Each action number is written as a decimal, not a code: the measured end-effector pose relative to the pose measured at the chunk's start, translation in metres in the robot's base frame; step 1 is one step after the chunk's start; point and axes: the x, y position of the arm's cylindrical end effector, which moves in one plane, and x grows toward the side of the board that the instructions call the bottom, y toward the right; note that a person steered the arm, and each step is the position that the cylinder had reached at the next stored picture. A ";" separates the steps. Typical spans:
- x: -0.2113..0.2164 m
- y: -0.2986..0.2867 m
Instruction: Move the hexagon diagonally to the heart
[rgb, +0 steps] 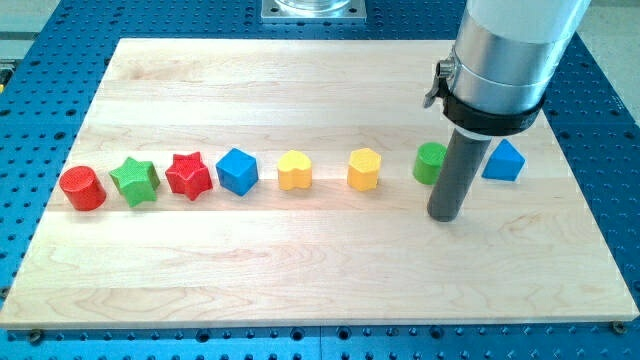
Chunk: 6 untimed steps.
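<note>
The yellow hexagon (364, 169) sits on the wooden board right of centre. The yellow heart (294, 171) lies just to its left in the same row. My tip (445, 216) rests on the board to the right of the hexagon and slightly lower, right beside the green block (429, 162), whose right side the rod hides. The tip is about a block's width from the hexagon and does not touch it.
The row runs from the view's left: red cylinder (82, 188), green star (135, 181), red star (188, 175), blue cube (238, 170). A blue block (504, 161) sits right of the rod. The board (320, 290) lies on a blue perforated table.
</note>
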 end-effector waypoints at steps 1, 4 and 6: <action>0.000 -0.001; -0.050 -0.086; -0.160 -0.183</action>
